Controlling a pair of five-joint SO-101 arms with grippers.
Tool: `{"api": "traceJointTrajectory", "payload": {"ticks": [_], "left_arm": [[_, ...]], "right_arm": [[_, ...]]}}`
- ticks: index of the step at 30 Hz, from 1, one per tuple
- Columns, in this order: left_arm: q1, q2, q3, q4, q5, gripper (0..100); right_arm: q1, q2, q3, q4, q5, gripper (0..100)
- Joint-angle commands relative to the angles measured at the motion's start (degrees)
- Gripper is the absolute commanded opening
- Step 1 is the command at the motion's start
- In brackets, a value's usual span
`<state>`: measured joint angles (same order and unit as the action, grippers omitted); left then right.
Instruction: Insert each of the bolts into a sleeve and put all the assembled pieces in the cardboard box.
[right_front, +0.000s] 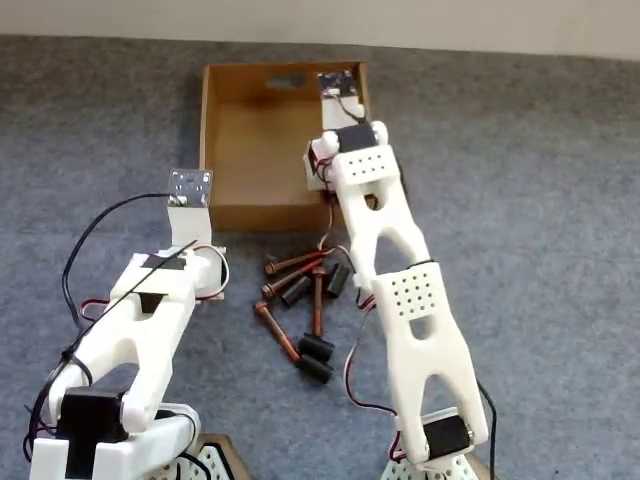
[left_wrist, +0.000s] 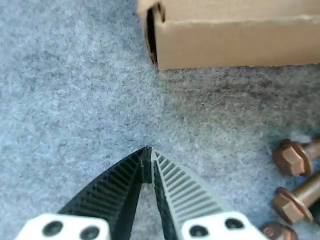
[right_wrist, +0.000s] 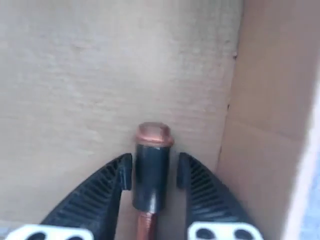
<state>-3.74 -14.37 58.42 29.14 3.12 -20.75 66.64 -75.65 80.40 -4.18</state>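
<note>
– Checking the right gripper (right_wrist: 154, 161) first: gripping or let go?
– Let go. Jaws stand apart on either side of the assembled piece (right_wrist: 150, 175), with a sliver of gap on both sides. The piece lies on the floor of the cardboard box (right_front: 260, 215), close to the wall on the right arm's side.
– Axis?
– It runs along the fingers, bolt head pointing away from the wrist. My guess is a straight pull-back would clear it without a nudge.
– Anything else in the box?
– That one piece is all I can make out. The arm hides part of the floor.
– Left gripper (left_wrist: 148, 151)?
– Clenched on nothing, tips together over the carpet (left_wrist: 75, 90), just outside the box's near corner.
– Remaining parts?
– Several loose bolts (right_front: 293, 264) and sleeves (right_front: 316, 348) lie in a heap on the carpet between the arms, just in front of the box. The bolt heads lie toward the left gripper, near it. I'd judge the left arm the closer one, since the right gripper is down inside the box.
</note>
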Motion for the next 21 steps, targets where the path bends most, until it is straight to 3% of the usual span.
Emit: {"api": "traceJointTrajectory", "payload": {"ticks": [1,5,9,21], "left_arm": [[0.31,-1.63,-0.22,-0.97,0.18,1],[0.31,-1.63,-0.22,-0.97,0.18,1],[0.31,-1.63,-0.22,-0.97,0.18,1],[0.31,-1.63,-0.22,-0.97,0.18,1]], "right_arm": [[0.13,-0.92,-7.25,0.13,0.18,14.7],[0.22,-1.01,-15.34,0.31,0.18,12.6],[-0.84,-0.84,-20.62,2.86,0.53,0.2],[-0.57,-4.62,-26.33,18.15,0.62,0.5]]}}
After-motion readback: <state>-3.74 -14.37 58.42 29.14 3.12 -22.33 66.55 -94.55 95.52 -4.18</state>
